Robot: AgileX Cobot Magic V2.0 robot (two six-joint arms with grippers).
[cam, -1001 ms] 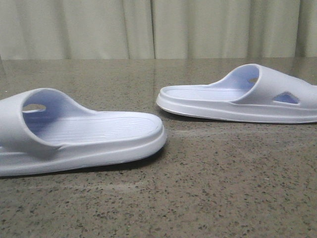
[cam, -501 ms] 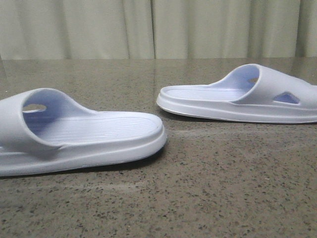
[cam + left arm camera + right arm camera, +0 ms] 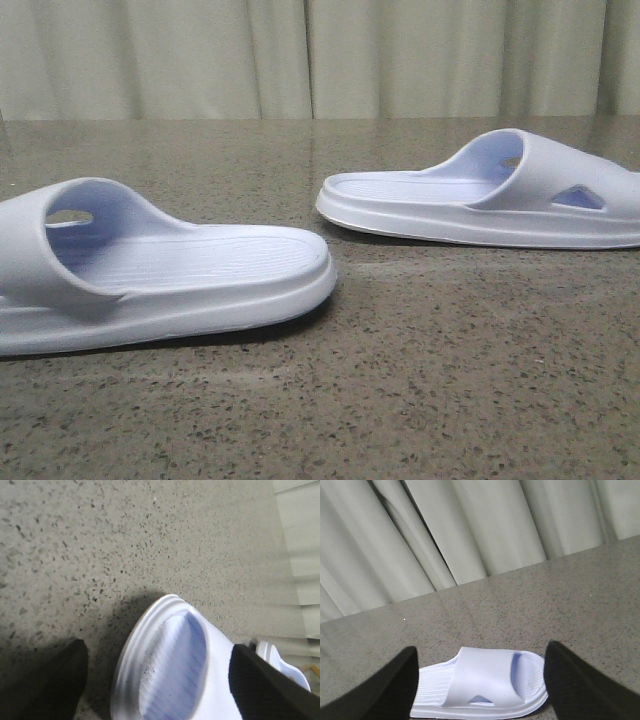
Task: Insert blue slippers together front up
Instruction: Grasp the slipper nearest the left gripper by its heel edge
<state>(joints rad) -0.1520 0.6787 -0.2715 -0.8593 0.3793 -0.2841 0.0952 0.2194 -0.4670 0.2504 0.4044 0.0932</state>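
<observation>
Two blue slippers lie well apart on the speckled table (image 3: 420,360), the near slipper (image 3: 170,275) left and the far slipper (image 3: 490,200) right. Each gripper, left gripper (image 3: 157,680) and right gripper (image 3: 480,685), hangs spread wide over one slipper, grasping nothing.

Two blue slippers lie well apart on speckled table (image 3: 420,380): near slipper (image 3: 170,275) left, far slipper (image 3: 490,195) right. Bare tabletop runs between them. Curtain (image 3: 320,55) closes off far edge. Both straps arch upward, openings unobstructed.

near slipper (image 3: 150,275) toe cropped, far slipper's (image 3: 500,195) perhaps too
</observation>
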